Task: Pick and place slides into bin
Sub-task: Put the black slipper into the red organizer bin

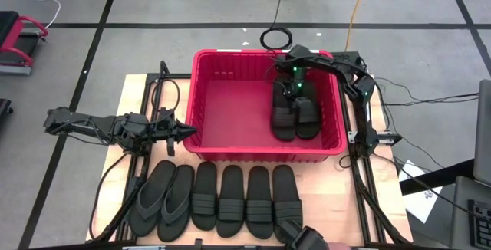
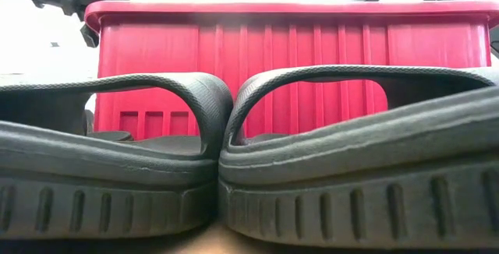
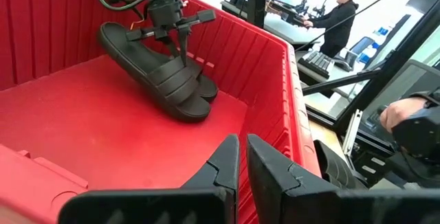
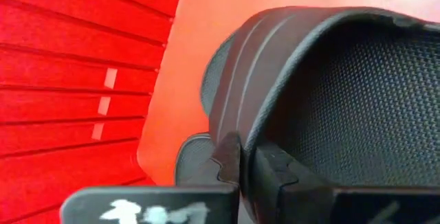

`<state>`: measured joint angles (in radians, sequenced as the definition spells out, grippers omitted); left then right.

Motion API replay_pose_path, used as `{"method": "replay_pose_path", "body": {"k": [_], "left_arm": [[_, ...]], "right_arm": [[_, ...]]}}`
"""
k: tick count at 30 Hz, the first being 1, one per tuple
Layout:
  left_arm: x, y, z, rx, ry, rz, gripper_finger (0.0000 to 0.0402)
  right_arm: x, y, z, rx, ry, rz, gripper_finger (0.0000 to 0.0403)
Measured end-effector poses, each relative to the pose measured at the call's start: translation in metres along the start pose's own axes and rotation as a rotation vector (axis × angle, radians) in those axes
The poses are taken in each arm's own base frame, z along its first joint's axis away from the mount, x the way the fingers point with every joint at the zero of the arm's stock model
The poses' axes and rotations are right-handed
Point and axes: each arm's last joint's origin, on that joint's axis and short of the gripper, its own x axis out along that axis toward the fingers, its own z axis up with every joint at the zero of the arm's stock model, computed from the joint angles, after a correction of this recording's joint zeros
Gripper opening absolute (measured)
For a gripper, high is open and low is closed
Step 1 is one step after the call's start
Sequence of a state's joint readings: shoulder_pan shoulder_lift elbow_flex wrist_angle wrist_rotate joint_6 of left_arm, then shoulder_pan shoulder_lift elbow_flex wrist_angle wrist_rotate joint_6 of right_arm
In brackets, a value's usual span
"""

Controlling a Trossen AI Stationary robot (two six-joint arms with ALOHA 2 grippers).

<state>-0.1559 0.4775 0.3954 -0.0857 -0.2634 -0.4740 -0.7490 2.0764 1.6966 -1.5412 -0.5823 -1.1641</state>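
Note:
The red bin stands at the table's middle. Inside it, near its right wall, are two black slides. My right gripper reaches down into the bin and is shut on the left one. The other slide lies beside it on the bin's floor. Several more slides and two flip-flops lie sole-down in a row along the table's near edge. Two of them fill the low view. My left gripper hovers shut at the bin's left wall, touching nothing. My right gripper pinches the edge of the slide's ribbed strap between its two fingers. The fingers slant down onto it from above. The slide hangs tilted, one end raised toward the bin's far wall and the other end down at the bin's floor.
The left half of the bin's floor is bare. Metal frame rails and cables run along both table sides. In the left wrist view a person sits at a desk beyond the table.

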Motion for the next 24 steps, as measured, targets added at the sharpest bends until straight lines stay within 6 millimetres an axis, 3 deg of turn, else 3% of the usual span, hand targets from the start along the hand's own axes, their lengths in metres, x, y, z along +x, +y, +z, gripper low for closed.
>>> {"method": "replay_pose_path", "body": {"k": [16, 24], "left_arm": [[0.000, 0.000, 0.000, 0.028, -0.003, 0.007, 0.0026], [0.000, 0.000, 0.000, 0.027, -0.003, 0.007, 0.0026]], "right_arm": [[0.014, -0.011, -0.011, 0.034, -0.003, -0.026, 0.0004], [0.014, -0.018, -0.010, 0.140, 0.050, -0.122, 0.0060]]}}
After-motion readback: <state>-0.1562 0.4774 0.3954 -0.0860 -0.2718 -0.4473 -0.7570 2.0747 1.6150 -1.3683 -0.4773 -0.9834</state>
